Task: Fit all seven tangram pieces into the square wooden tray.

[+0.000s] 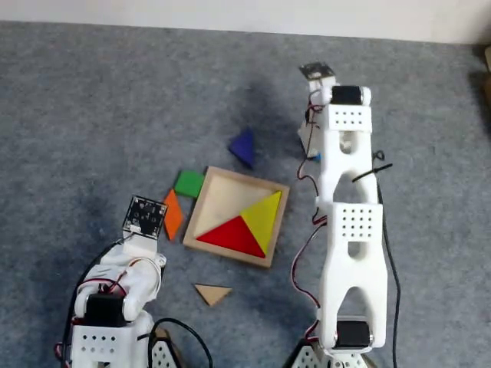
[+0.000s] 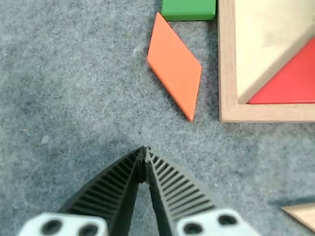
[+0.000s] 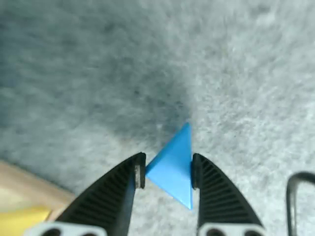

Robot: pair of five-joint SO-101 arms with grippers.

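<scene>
Closed tight on nothing, the left gripper (image 2: 144,152) is pointing down at the grey carpet (image 1: 92,115) at near left. Just right of it, an orange parallelogram (image 2: 174,73) and a green square (image 2: 188,10) are lying beside the tray (image 2: 227,64), and a plain wooden triangle (image 1: 212,293) is sitting nearer. Inside the tray, a red triangle (image 1: 230,234) and a yellow triangle (image 1: 262,218) are filling its near right half; a dark blue triangle (image 1: 243,147) is lying beyond it. At far right, the right gripper (image 3: 167,166) is pinching a light blue triangle (image 3: 173,172) across two edges. Such pieces are probably handling as light, stiff and smooth, so gripping across flat edges, not points, is looking safest.
</scene>
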